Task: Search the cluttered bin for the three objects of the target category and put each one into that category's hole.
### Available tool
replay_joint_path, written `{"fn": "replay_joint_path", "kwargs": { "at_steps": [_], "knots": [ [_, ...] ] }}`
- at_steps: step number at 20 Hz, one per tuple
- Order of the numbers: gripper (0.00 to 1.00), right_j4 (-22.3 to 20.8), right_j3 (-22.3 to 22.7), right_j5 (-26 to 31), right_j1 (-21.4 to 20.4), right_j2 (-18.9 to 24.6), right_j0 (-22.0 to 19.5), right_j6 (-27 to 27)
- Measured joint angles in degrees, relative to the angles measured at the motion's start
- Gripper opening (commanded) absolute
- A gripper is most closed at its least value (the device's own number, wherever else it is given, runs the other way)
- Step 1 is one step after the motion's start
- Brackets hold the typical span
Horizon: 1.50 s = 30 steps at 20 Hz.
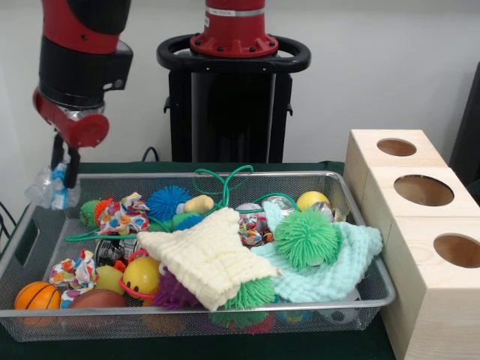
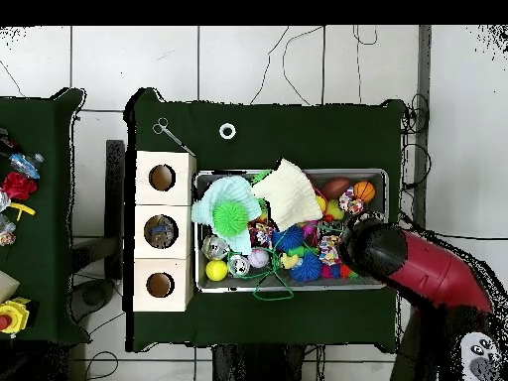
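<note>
Green cloth covers the table, and on it sits the wire-mesh bin [image 1: 352,296], heaped with toys, just beside a row of three pale wooden boxes [image 1: 420,225], each with a round hole on top, presumably set close so drops are short. Inside the bin, a cream knitted cloth [image 1: 206,259] and a mint cloth [image 1: 330,262] lie over much of the pile, likely hiding some targets; a green spiky ball [image 1: 306,238] rests on the mint one, and a small basketball [image 1: 37,295] sits in the near corner. At the bin's far corner, by the handle cut-out, the gripper [image 1: 64,180] hangs just above the rim, clenched on a clear crinkly plastic bottle [image 1: 51,189], judging by how it dangles there.
</note>
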State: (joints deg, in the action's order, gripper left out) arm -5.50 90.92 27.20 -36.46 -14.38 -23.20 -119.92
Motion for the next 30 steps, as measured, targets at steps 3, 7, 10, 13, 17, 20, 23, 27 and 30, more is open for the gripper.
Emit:
{"fn": "replay_joint_path", "kwargs": {
  "at_steps": [3, 7, 10, 13, 17, 20, 23, 27, 30],
  "knots": [
    [0.0, 4.78, -0.79, 1.62, 0.1, -1.11, 4.71, -1.06],
    [0.0, 9.56, -3.69, 7.48, 0.92, -3.48, 11.63, -4.88],
    [0.0, 12.55, -6.93, 14.01, 1.95, -5.51, 16.59, -9.33],
    [0.0, 15.24, -11.56, 22.76, 3.45, -7.77, 21.65, -16.0],
    [0.0, 17.88, -17.47, 32.58, 5.38, -10.04, 26.42, -24.97],
    [0.0, 19.17, -20.93, 36.63, 6.55, -11.23, 28.62, -30.29],
    [0.0, 19.76, -22.79, 37.69, 7.13, -11.76, 29.64, -33.09],
    [0.0, 20.83, -26.18, 37.9, 8.3, -12.23, 30.86, -37.27],
    [0.0, 21.56, -27.51, 37.9, 9.04, -12.62, 31.31, -38.15]
  ]
}}
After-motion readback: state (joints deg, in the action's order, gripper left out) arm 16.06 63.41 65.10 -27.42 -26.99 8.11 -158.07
